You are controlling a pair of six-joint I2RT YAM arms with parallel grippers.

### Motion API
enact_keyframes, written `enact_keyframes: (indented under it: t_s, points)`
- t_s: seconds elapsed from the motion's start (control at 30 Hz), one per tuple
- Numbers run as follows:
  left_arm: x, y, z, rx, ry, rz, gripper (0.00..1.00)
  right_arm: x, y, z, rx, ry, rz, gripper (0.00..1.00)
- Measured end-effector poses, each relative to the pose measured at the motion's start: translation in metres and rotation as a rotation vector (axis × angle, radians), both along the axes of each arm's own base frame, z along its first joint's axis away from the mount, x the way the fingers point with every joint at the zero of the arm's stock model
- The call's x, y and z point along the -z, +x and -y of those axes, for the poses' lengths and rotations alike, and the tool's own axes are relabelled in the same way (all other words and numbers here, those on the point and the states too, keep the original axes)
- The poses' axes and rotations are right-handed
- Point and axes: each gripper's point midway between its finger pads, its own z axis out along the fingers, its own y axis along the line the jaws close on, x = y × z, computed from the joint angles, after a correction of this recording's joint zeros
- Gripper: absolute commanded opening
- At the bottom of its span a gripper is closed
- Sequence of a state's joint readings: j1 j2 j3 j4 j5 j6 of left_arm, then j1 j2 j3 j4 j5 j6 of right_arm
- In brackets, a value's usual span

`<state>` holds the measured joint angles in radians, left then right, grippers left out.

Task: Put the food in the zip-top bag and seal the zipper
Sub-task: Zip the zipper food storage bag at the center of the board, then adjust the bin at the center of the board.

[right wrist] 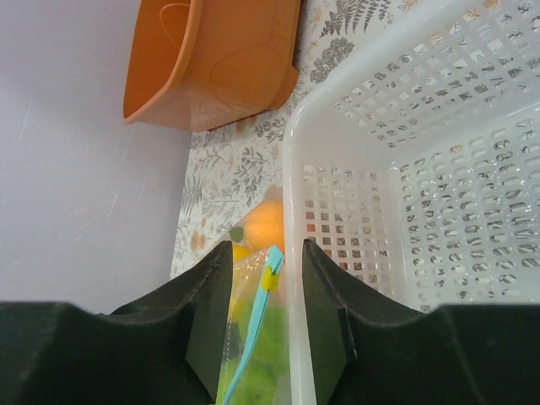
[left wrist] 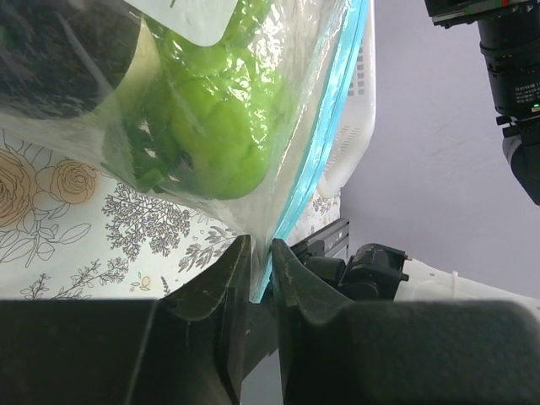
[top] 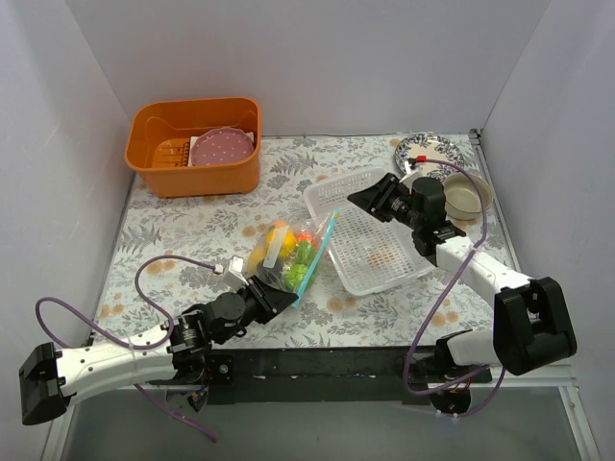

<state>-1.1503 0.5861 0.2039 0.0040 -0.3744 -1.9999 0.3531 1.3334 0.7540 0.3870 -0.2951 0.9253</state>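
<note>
The clear zip-top bag (top: 286, 254) lies on the flowered cloth with yellow, orange and green food (top: 281, 242) inside. Its teal zipper (top: 319, 252) runs beside the white basket. My left gripper (top: 286, 298) is shut on the near end of the zipper (left wrist: 314, 160), its fingers (left wrist: 226, 287) pinching the strip. Green food (left wrist: 215, 126), a dark ball (left wrist: 59, 51) and the white label (left wrist: 181, 13) show through the plastic. My right gripper (top: 357, 199) is open over the basket's left edge. In the right wrist view the open right gripper (right wrist: 265, 253) frames the zipper's far end (right wrist: 257, 321), which carries a small yellow tab (right wrist: 270, 277).
A white mesh basket (top: 384, 245) sits right of the bag, its wall (right wrist: 295, 211) between my right fingers. An orange tub (top: 173, 168) holding a pink plate (top: 223, 149) stands back left. A patterned plate (top: 428, 149) and a beige bowl (top: 466, 195) stand back right.
</note>
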Motion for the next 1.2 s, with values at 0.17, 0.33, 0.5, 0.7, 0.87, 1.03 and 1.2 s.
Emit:
enact_keyframes:
  t_s: [0.17, 0.33, 0.5, 0.7, 0.87, 1.03, 1.2]
  points:
    - [-0.001, 0.000, -0.001, -0.001, 0.019, 0.004, 0.33, 0.011, -0.010, 0.007, 0.005, -0.027, -0.022, 0.46]
    - [-0.004, 0.002, -0.004, -0.005, 0.049, 0.017, 0.38, 0.029, -0.020, 0.011, 0.002, -0.055, -0.058, 0.46]
    - [-0.014, 0.005, -0.006, -0.010, 0.084, 0.053, 0.49, 0.038, -0.030, 0.016, -0.004, -0.082, -0.083, 0.47]
    - [-0.034, 0.015, -0.010, -0.025, 0.179, 0.128, 0.69, 0.049, -0.038, 0.025, -0.013, -0.156, -0.100, 0.50]
    - [-0.060, 0.028, -0.017, -0.063, 0.280, 0.210, 0.80, 0.064, -0.039, 0.048, 0.008, -0.265, -0.143, 0.52]
    - [-0.083, 0.038, -0.029, -0.112, 0.345, 0.278, 0.85, 0.061, -0.031, 0.076, 0.060, -0.388, -0.145, 0.58]
    - [-0.097, 0.042, -0.040, -0.146, 0.378, 0.303, 0.87, 0.050, -0.029, 0.090, 0.060, -0.475, -0.104, 0.58]
